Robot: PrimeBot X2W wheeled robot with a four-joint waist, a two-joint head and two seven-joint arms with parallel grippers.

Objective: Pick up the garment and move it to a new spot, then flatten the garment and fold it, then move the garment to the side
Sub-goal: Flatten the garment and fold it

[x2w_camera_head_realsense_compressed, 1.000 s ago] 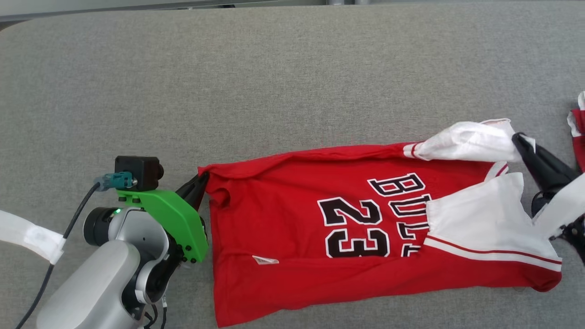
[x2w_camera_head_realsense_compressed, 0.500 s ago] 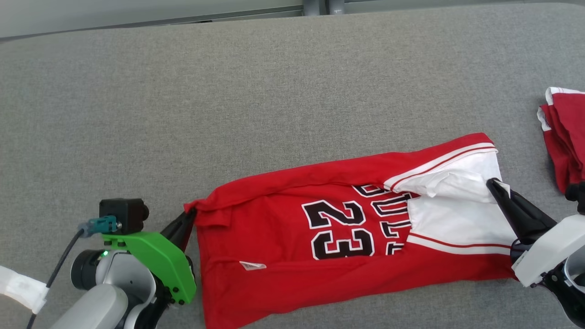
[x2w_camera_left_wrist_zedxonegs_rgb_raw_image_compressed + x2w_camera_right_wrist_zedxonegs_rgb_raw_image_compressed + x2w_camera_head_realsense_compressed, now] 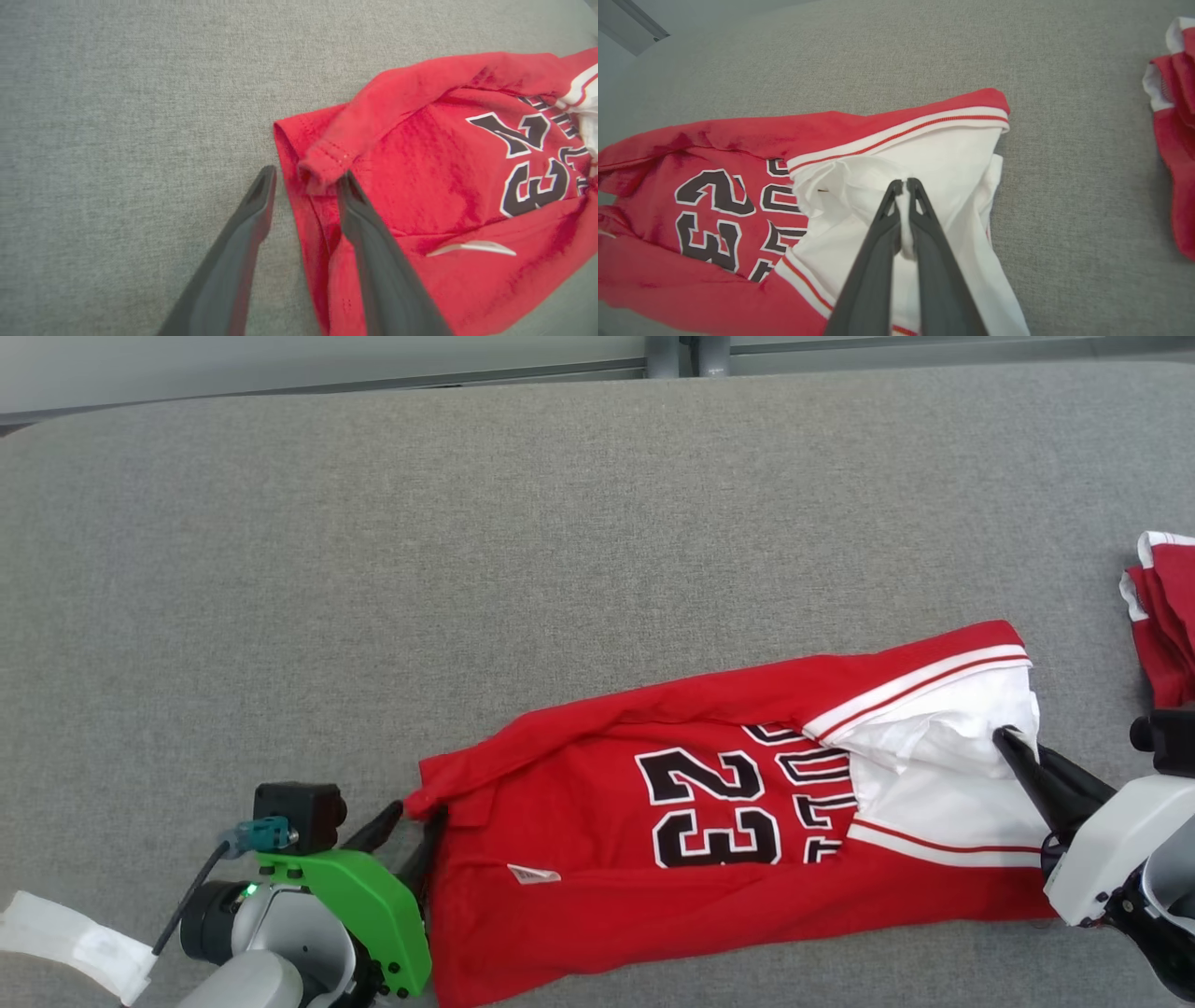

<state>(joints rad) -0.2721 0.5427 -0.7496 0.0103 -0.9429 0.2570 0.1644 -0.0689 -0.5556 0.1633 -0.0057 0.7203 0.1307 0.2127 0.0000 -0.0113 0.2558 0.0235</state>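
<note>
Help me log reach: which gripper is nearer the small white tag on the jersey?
Left. The left gripper sits at the edge of the jersey, just left of the tag; the right gripper pinches white fabric at the far end.

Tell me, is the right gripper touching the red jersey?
Touching. The right wrist view shows the right gripper shut on the jersey, with a white fold pinched between its fingers.

surf: grey fabric tabletop [image 3: 373, 569] | far edge: pale strip [image 3: 233, 359] | light: even
</note>
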